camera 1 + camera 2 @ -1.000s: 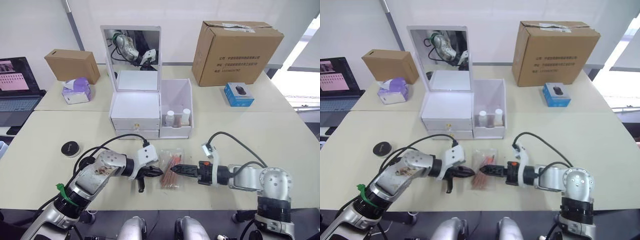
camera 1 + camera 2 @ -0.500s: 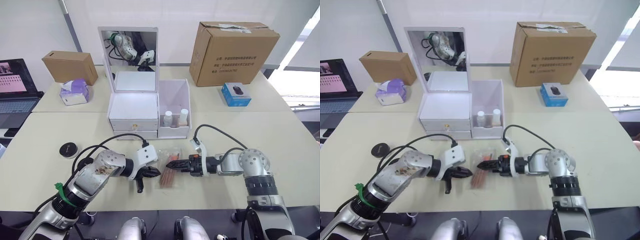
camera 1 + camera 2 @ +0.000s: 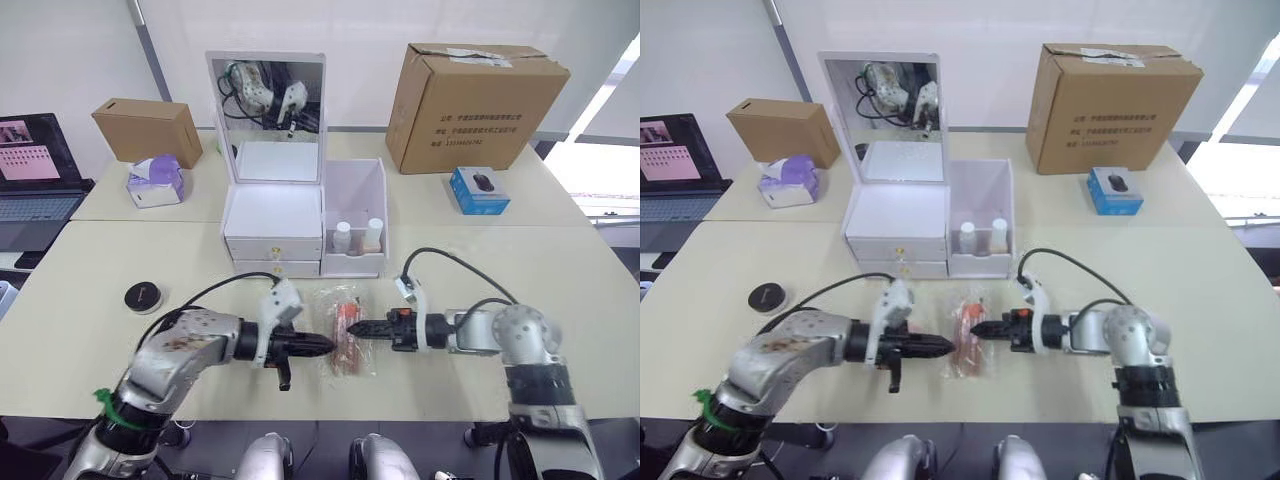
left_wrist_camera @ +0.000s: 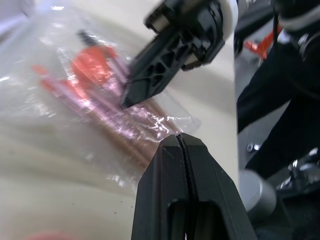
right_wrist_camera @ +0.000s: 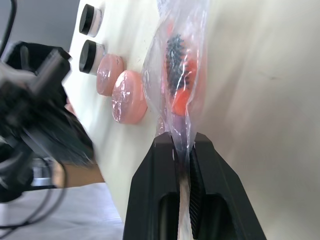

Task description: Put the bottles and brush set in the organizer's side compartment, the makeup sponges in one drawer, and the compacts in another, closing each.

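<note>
The right gripper [image 5: 182,145] pinched the brushes through the film of the clear-plastic brush set packet [image 3: 346,330] near the bench's front edge; the film could slip or tear. The left gripper [image 3: 325,347] was clenched empty.

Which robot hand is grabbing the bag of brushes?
The right gripper. Its fingers pinch the brush set bag's plastic, while the left gripper is closed on nothing at the bag's other side.

Left gripper [image 4: 182,142], fingers pressed together, points at the edge of the bagged brush set [image 4: 95,85] just ahead; beyond it, the right gripper [image 4: 131,95] pinches the clear bag on the table [image 4: 45,200].
</note>
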{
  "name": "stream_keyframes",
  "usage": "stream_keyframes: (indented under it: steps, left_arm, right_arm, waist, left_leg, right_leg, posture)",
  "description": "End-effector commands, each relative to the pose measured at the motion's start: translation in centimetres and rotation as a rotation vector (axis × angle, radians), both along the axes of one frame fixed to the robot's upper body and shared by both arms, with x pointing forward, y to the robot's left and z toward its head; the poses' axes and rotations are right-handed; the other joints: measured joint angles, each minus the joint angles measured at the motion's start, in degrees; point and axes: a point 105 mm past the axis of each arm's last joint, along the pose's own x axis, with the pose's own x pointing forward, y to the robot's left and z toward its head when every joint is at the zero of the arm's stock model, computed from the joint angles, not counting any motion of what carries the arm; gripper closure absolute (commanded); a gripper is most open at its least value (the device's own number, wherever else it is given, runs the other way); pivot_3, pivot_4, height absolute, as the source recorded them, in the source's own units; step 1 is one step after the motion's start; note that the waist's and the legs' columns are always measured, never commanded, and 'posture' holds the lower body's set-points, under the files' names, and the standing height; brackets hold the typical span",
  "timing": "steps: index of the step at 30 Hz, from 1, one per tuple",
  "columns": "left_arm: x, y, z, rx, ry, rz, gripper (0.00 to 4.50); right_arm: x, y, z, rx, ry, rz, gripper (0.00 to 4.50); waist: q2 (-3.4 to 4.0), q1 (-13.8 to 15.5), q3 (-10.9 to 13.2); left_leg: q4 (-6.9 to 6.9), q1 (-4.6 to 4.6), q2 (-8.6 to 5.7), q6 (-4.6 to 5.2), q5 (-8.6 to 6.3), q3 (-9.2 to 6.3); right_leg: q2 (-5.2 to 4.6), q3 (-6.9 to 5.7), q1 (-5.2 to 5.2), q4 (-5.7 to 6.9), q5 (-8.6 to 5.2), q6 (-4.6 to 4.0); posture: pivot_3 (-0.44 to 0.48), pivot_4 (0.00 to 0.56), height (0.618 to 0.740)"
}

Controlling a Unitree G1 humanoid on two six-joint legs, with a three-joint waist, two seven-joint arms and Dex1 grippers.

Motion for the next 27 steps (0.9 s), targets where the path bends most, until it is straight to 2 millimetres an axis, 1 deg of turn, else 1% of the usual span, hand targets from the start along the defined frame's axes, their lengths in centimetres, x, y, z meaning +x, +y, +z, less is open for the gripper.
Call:
stream_keyframes:
  steps: [1, 2, 3, 4, 7, 9, 10, 12, 14, 16, 18, 20, 22, 27]
  left_arm:
    - [-0.6, 0.9, 2.6, -0.108, -0.016, 0.0, 4.5]
    - [-0.5, 1.4, 3.1, -0.129, -0.019, 0.016, 4.5]
    - [-0.4, 1.6, 3.4, -0.142, -0.021, 0.028, 4.5]
    - [-0.2, 1.9, 3.7, -0.156, -0.026, 0.043, 4.5]
    - [0.6, 2.5, 4.6, -0.2, -0.052, 0.104, 4.5]
    - [0.8, 2.6, 4.8, -0.224, -0.044, 0.122, 4.5]
    - [0.8, 2.6, 4.9, -0.234, -0.038, 0.126, 4.5]
    - [0.9, 2.7, 4.6, -0.215, -0.052, 0.14, 4.5]
    - [1.0, 2.8, 4.4, -0.205, -0.054, 0.154, 4.5]
    - [1.1, 2.8, 4.4, -0.211, -0.048, 0.164, 4.5]
    - [1.2, 3.0, 4.6, -0.209, -0.062, 0.179, 4.5]
    - [1.3, 3.2, 4.8, -0.211, -0.076, 0.195, 4.5]
    - [1.2, 3.4, 5.1, -0.211, -0.088, 0.21, 4.5]
    - [1.2, 4.3, 5.6, -0.206, -0.119, 0.261, 4.5]
  right_arm:
    - [0.0, 0.5, 7.0, 0.12, -0.447, 0.017, 4.48]
    - [-0.4, 0.3, 9.1, 0.15, -0.581, 0.042, 4.48]
    - [-0.7, 0.1, 10.3, 0.166, -0.665, 0.064, 4.48]
    - [-0.6, -0.2, 11.1, 0.148, -0.702, 0.082, 4.48]
    - [1.9, -1.5, 14.7, 0.043, -0.971, 0.135, 4.48]
    - [3.2, -1.7, 15.7, -0.005, -1.086, 0.186, 4.48]
    - [3.8, -1.8, 15.8, -0.027, -1.122, 0.213, 4.48]
    - [5.7, -2.0, 16.2, -0.081, -1.23, 0.223, 4.48]
    - [8.8, -1.7, 17.4, -0.105, -1.333, 0.197, 4.48]
    - [10.1, -1.3, 17.8, -0.113, -1.377, 0.208, 4.48]
    - [12.3, -0.9, 17.8, -0.2, -1.435, 0.184, 4.48]
    - [13.7, -0.2, 17.3, -0.309, -1.471, 0.186, 4.48]
    - [14.4, 0.3, 17.1, -0.323, -1.469, 0.165, 4.48]
    - [15.2, 1.2, 16.2, -0.356, -1.452, 0.128, 4.48]
  waist:
    - [0.0, 0.0, 0.0]
    - [0.01, 0.0, 0.0]
    - [0.06, 0.0, 0.0]
    - [0.08, 0.0, 0.1]
    - [0.09, -0.1, 0.1]
    - [0.08, 0.0, 0.1]
    - [0.07, -0.1, 0.1]
    - [0.06, -0.1, 0.1]
    - [0.11, -0.5, 0.1]
    - [0.12, -1.0, 0.2]
    - [0.13, -1.2, 0.2]
    - [0.14, -1.3, 0.2]
    - [0.14, -1.4, 0.2]
    - [0.15, -1.4, 0.2]
  left_leg:
    - [0.0, 0.02, 0.0, 0.0, 0.0, 0.0]
    - [0.0, 0.0, 0.0, 0.0, 0.0, 0.0]
    - [0.0, 0.03, 0.02, -0.01, 0.0, 0.0]
    - [0.0, 0.03, 0.01, -0.01, -0.01, 0.0]
    - [0.0, 0.09, -0.04, -0.01, -0.01, 0.02]
    - [0.0, 0.1, -0.08, 0.0, 0.0, 0.06]
    - [0.0, 0.17, -0.06, -0.01, 0.0, 0.05]
    - [-0.01, 0.17, -0.05, -0.01, -0.01, 0.05]
    - [-0.02, 0.19, -0.07, 0.0, 0.0, 0.12]
    - [-0.01, 0.19, -0.09, 0.01, 0.0, 0.17]
    - [-0.02, 0.15, -0.06, 0.0, 0.0, 0.13]
    - [-0.03, 0.15, -0.06, 0.0, 0.01, 0.17]
    - [-0.03, 0.18, -0.07, 0.0, 0.01, 0.18]
    - [-0.03, 0.18, -0.05, -0.06, 0.03, 0.17]
  right_leg:
    - [0.01, -0.01, 0.02, 0.0, 0.0, 0.0]
    - [0.03, -0.02, -0.01, -0.01, -0.01, 0.01]
    - [0.04, -0.02, 0.01, -0.02, -0.01, 0.02]
    - [0.06, -0.01, 0.0, -0.02, -0.02, 0.04]
    - [0.06, -0.23, 0.03, -0.03, -0.02, 0.05]
    - [0.06, -0.24, 0.01, -0.04, -0.01, 0.05]
    - [0.09, -0.28, 0.08, -0.05, -0.01, 0.05]
    - [0.12, -0.27, 0.08, -0.07, -0.02, 0.03]
    - [0.14, -0.17, 0.04, -0.02, 0.0, -0.01]
    - [0.13, -0.06, 0.0, 0.04, 0.14, -0.22]
    - [0.16, -0.05, 0.02, 0.0, 0.25, -0.43]
    - [0.13, 0.01, 0.01, 0.0, 0.26, -0.48]
    - [0.1, 0.04, 0.04, -0.01, 0.27, -0.49]
    - [0.01, 0.15, 0.06, 0.04, 0.29, -0.52]
  posture:
    - [0.0, 0.15, 0.731]
    - [0.0, 0.15, 0.731]
    - [0.0, 0.15, 0.731]
    - [0.0, 0.15, 0.731]
    - [0.0, 0.15, 0.731]
    - [0.0, 0.15, 0.731]
    - [0.0, 0.15, 0.731]
    - [0.0, 0.15, 0.731]
    - [0.0, 0.15, 0.731]
    - [0.0, 0.15, 0.731]
    - [0.0, 0.15, 0.731]
    - [0.0, 0.15, 0.731]
    - [0.0, 0.15, 0.731]
    - [0.0, 0.15, 0.731]
